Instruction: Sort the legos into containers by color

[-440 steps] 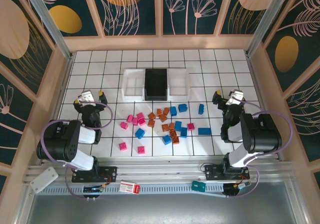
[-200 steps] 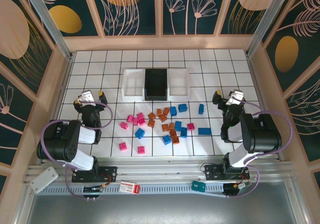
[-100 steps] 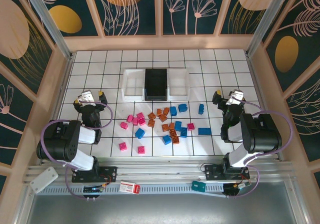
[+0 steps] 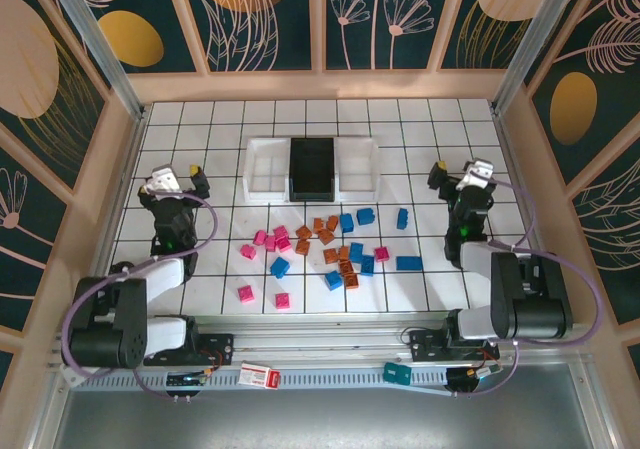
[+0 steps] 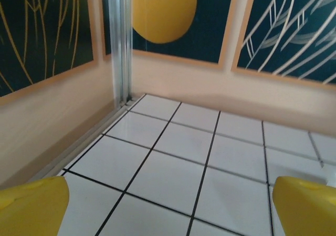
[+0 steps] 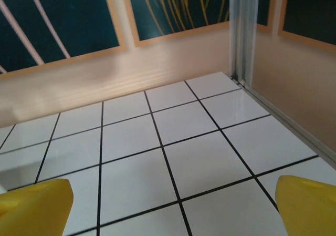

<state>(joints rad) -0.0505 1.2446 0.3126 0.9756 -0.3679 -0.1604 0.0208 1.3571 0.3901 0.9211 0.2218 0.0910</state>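
Left gripper (image 4: pixel 178 180): jaws wide, empty, over bare table (image 4: pixel 180 129) near its left edge. The wrist view shows its yellow fingertips (image 5: pixel 31 204) far apart with nothing between them. Right gripper (image 4: pixel 460 175): also wide and empty, near the right edge.

The legos (image 4: pixel 326 236) lie scattered mid-table between the arms. None are in the containers (image 4: pixel 312 169), a white-black-white row just beyond the pile.

The step in hand looks like the first pick. Suggest the left arm takes the pink bricks (image 4: pixel 270 239) and the right takes the blue bricks (image 4: pixel 365 216). Start with loners like the long blue brick (image 4: pixel 409 263), not the packed orange bricks (image 4: pixel 349 278). Descend straight, straddle one brick only, stay clear of its neighbours. Don't let both arms crowd the trays.
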